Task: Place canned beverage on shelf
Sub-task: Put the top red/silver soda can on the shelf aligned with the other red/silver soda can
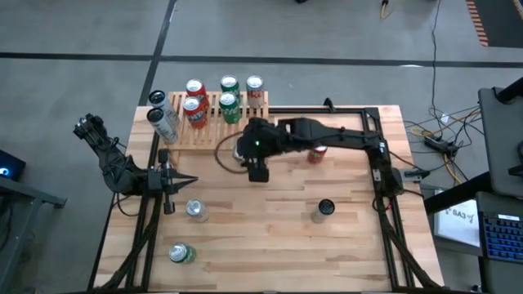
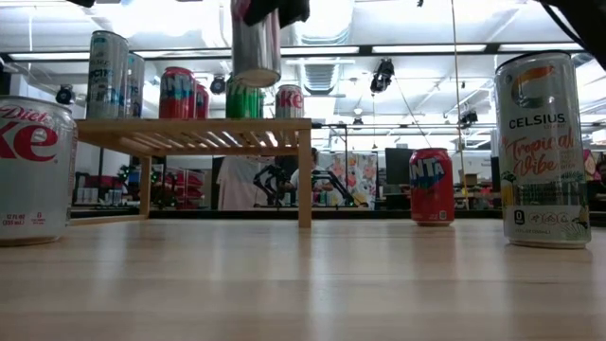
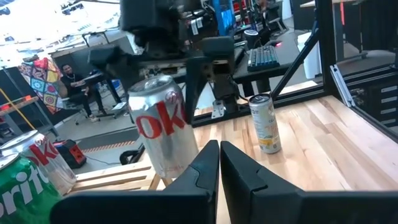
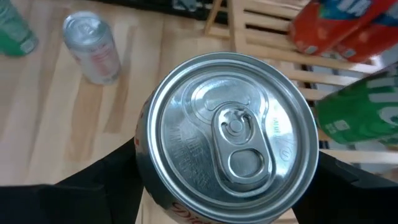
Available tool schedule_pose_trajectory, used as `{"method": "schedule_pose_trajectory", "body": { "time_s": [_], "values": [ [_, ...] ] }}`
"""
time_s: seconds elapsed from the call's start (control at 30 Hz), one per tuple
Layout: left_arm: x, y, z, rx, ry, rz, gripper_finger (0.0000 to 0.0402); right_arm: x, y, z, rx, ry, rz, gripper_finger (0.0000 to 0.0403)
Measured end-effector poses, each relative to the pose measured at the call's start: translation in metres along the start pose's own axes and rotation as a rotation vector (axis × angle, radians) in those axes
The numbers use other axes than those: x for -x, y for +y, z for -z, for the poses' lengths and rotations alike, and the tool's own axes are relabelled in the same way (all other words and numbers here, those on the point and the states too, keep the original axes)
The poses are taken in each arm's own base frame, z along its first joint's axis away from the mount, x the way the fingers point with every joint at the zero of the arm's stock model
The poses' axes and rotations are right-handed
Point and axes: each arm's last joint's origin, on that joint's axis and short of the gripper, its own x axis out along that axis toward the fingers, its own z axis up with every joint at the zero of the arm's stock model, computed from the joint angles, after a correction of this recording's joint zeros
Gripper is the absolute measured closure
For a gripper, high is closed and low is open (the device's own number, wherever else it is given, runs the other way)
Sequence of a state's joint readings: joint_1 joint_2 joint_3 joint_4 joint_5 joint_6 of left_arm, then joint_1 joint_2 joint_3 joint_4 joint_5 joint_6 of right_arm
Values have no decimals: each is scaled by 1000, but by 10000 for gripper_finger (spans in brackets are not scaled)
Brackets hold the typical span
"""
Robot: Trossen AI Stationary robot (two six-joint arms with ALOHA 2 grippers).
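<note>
The right pincer (image 1: 248,153) grips a silver Diet Coke can (image 4: 231,140) from above, its fingers spread around the can's body just under the lid — the right wrist view looks straight down on the pull tab. The low view shows the can (image 2: 257,43) hanging in the air, its base higher than the slatted top of the shelf (image 2: 194,133) and clear of it. From above, the pincer sits just in front of the shelf (image 1: 208,131), near its right end.

On the shelf stand cans in two rows: two orange Fanta cans (image 1: 194,102), two green Sprite cans (image 1: 229,98), a red-and-silver Coke can (image 1: 255,91) and two tall pale cans (image 1: 161,117) at the left end.

The left pincer (image 1: 173,181) is shut with nothing between its fingers; it rests at the left side of the surface (image 1: 286,237), pointing toward the middle. Its wrist view sees the lifted Diet Coke can (image 3: 163,127) straight ahead.

Loose on the surface are another silver Diet Coke can (image 1: 196,210), a green can (image 1: 181,254) near the front edge, a tall Celsius can (image 2: 543,152) on the right half, and a Fanta can (image 2: 431,186) partly under the right arm — all well apart from one another.
</note>
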State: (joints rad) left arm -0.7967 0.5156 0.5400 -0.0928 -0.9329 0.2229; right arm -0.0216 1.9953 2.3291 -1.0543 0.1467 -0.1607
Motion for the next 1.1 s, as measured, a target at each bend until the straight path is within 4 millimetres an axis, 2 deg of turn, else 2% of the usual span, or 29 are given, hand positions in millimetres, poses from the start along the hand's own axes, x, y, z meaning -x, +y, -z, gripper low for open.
{"method": "schedule_pose_trajectory", "body": {
  "time_s": [0.33, 0.63, 1.1],
  "values": [
    [0, 0, 0, 34, -2, -1, 401, -15, -68, 23, 24, 30, -88, 108],
    [-2, -3, 1, 47, 10, 1, 401, -11, -120, 40, 19, -11, -146, 108],
    [-4, -4, 2, 35, 32, -74, 401, -10, -167, 57, 9, -102, -127, 108]
  ]
}}
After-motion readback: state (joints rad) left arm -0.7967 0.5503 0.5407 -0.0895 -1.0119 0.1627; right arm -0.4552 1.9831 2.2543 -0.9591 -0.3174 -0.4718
